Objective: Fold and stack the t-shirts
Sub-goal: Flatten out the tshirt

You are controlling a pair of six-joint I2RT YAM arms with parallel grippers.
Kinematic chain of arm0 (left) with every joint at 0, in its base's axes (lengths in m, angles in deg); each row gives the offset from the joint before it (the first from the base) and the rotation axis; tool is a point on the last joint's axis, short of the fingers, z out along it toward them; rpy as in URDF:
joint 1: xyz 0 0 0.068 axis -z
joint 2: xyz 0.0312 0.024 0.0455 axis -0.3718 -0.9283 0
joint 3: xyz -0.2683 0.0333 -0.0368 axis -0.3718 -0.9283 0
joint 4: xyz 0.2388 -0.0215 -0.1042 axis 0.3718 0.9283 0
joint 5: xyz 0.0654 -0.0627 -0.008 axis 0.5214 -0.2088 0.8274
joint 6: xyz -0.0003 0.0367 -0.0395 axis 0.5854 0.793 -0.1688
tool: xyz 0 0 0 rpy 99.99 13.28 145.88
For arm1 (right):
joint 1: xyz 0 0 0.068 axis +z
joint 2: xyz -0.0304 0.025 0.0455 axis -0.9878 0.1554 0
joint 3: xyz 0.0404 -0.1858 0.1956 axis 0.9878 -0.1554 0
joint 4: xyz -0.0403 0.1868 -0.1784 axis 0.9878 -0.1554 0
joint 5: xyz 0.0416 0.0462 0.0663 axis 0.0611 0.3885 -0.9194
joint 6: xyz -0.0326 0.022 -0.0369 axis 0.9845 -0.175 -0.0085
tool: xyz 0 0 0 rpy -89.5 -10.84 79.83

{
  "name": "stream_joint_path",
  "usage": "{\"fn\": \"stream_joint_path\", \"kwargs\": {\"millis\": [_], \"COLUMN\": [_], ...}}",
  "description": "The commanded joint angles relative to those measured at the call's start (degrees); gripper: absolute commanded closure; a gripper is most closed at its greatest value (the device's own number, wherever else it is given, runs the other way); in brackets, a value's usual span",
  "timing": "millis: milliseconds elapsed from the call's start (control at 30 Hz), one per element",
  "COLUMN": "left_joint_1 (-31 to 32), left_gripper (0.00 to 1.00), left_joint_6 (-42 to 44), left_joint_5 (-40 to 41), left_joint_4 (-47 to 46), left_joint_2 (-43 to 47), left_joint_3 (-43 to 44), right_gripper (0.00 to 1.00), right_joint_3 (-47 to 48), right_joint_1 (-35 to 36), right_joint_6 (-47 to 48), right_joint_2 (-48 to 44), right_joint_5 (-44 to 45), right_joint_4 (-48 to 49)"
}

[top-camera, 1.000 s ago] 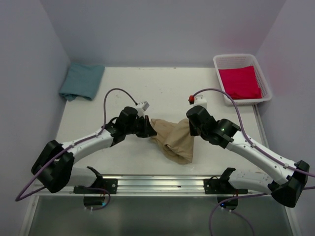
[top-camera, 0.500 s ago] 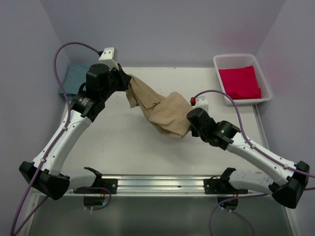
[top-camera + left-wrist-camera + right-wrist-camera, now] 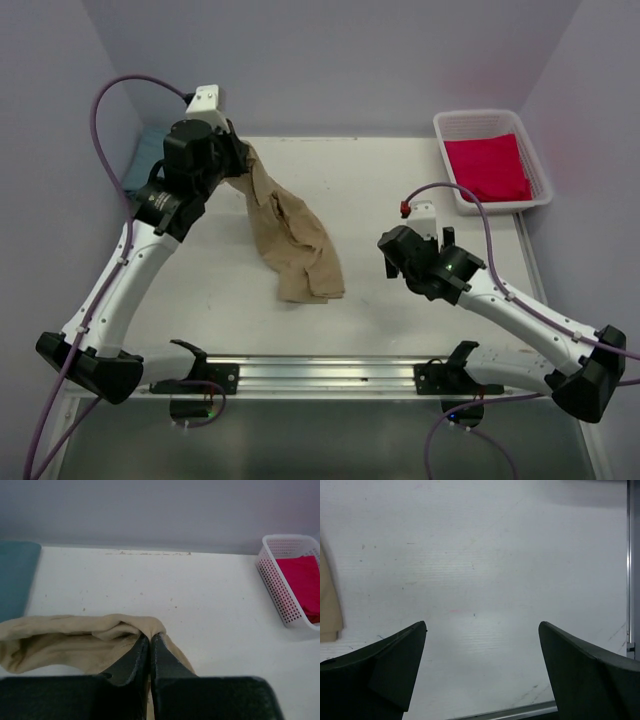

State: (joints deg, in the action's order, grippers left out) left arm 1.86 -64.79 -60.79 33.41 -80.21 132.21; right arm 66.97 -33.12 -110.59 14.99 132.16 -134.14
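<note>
The tan t-shirt [image 3: 295,245] hangs in a long crumpled strip from my left gripper [image 3: 243,160], with its lower end lying on the table. In the left wrist view the left gripper [image 3: 150,636] is shut on a fold of the tan t-shirt [image 3: 60,640]. To the right of the cloth and apart from it, my right gripper [image 3: 392,258] is low over the table. Its jaws stand open with only bare table between them [image 3: 482,625]. The tan t-shirt's edge [image 3: 327,605] shows at the left of that view. The teal t-shirt [image 3: 15,577] lies at the back left. The red t-shirt [image 3: 487,167] lies in the basket.
A white slatted basket [image 3: 443,128] stands at the back right corner. The left arm covers most of the teal t-shirt [image 3: 148,150] in the top view. A metal rail [image 3: 320,372] runs along the table's near edge between the arm bases. Walls close in the back and both sides.
The left arm swung up and to the back left, carrying one end of the tan t-shirt. The right gripper opened and let go; the cloth now hangs from the left gripper alone.
</note>
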Motion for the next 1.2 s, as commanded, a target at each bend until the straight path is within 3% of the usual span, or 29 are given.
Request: {"fn": "stream_joint_path", "kwargs": {"millis": [0,100,167,267,367,433,733,1067,1167], "left_joint_1": [-0.5,-0.5,-0.5,-0.5,-0.5,-0.4,-0.5,-0.5,-0.5], "left_gripper": [1.00,1.00,1.00,1.00,0.87,0.80,0.78,0.78,0.76], "left_joint_6": [0.6,0.5,0.4,0.4,0.4,0.1,-0.5,-1.0,-1.1], "left_joint_5": [-2.4,-4.3,-5.3,-7.7,-9.0,-9.0,-6.9,-7.2,-13.6], "left_joint_4": [-1.0,-0.3,0.8,2.5,4.2,5.0,4.7,2.9,1.5], "left_joint_2": [1.1,0.9,0.6,0.2,0.2,0.7,5.7,7.2,6.8], "left_joint_3": [3.3,4.9,6.8,9.0,10.4,9.8,4.6,1.1,-2.2], "right_gripper": [0.01,0.06,0.15,0.48,0.60,0.63,0.69,0.80,0.79], "right_joint_3": [2.6,3.4,2.3,2.3,5.4,7.9,9.9,8.2,7.4], "right_joint_1": [0.0,0.0,-0.1,-0.2,-0.7,-1.0,-1.1,-1.1,-1.0], "right_joint_6": [-0.8,2.6,6.2,7.9,8.5,8.3,5.6,3.7,3.8], "right_joint_2": [-2.9,-3.4,-3.1,1.6,11.1,16.0,32.3,37.6,36.8], "right_joint_5": [2.8,-2.2,-10.5,-18.6,-25.5,-28.6,-41.3,-47.1,-46.7], "right_joint_4": [2.5,9.2,18.2,26.5,29.9,31.5,40.3,43.2,42.6]}}
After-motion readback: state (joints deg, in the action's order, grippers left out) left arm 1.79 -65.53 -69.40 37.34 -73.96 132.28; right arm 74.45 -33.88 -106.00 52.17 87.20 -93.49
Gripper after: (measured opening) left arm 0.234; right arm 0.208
